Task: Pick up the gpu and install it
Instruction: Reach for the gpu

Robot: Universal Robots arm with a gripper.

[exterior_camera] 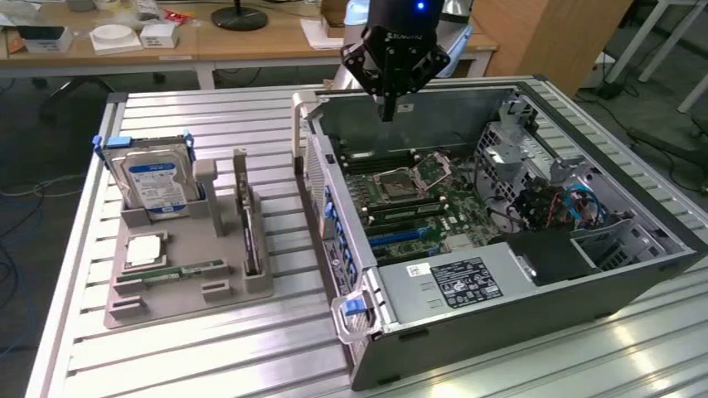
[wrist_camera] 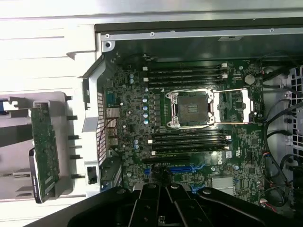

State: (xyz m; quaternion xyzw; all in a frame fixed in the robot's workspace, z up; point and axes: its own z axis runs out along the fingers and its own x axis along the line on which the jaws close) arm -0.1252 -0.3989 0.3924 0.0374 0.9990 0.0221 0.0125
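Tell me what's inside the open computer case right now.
A green motherboard with a CPU socket, memory slots, blue cables and a labelled power supply. The board beneath the power supply is covered. The gpu stands outside, in the grey tray.

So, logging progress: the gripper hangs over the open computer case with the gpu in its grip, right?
No. The gripper hangs over the open computer case, but it holds nothing; the gpu stands on edge in the gray tray beside the case, as the exterior view shows.
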